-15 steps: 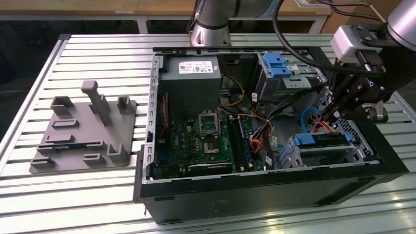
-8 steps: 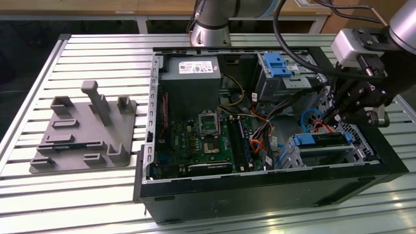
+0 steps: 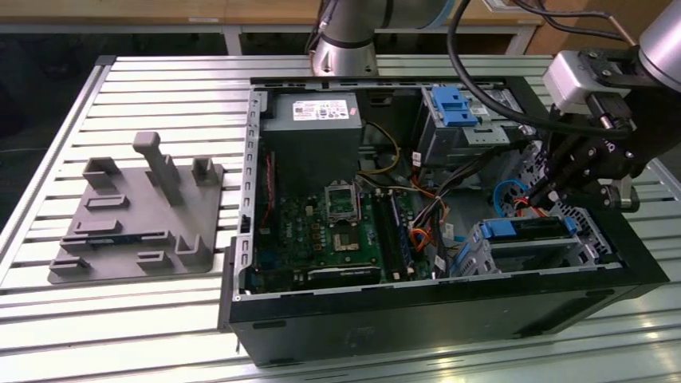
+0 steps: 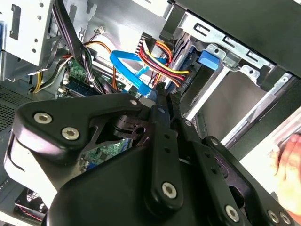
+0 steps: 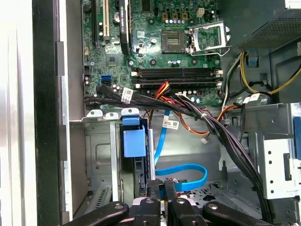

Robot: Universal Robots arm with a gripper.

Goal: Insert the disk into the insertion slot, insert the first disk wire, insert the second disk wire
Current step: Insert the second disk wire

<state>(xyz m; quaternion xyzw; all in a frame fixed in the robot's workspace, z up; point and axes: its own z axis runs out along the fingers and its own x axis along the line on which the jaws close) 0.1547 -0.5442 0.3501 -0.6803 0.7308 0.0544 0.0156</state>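
The disk (image 3: 529,229) lies inside the insertion slot (image 3: 583,239), its blue carrier (image 5: 133,141) facing the open side of the case. In the second wrist view the carrier's blue tab (image 4: 209,60) sits at the cage's mouth (image 4: 235,61). A plug with red, yellow and black wires (image 4: 153,47) sits against the disk's edge. A flat blue wire (image 5: 181,172) loops across the case floor, and its end reaches my gripper (image 5: 162,190). The gripper (image 3: 540,199) hangs just beside the disk's rear edge. Its fingers (image 4: 162,101) are shut on the blue wire's end.
A taller grey bay with a blue latch (image 3: 452,108) stands behind the slot. The motherboard (image 3: 340,231) and power supply (image 3: 314,112) fill the case's left. Black cable bundles (image 5: 221,132) cross near the gripper. A grey fixture (image 3: 139,215) lies on the table. A hand (image 4: 289,165) shows outside the case.
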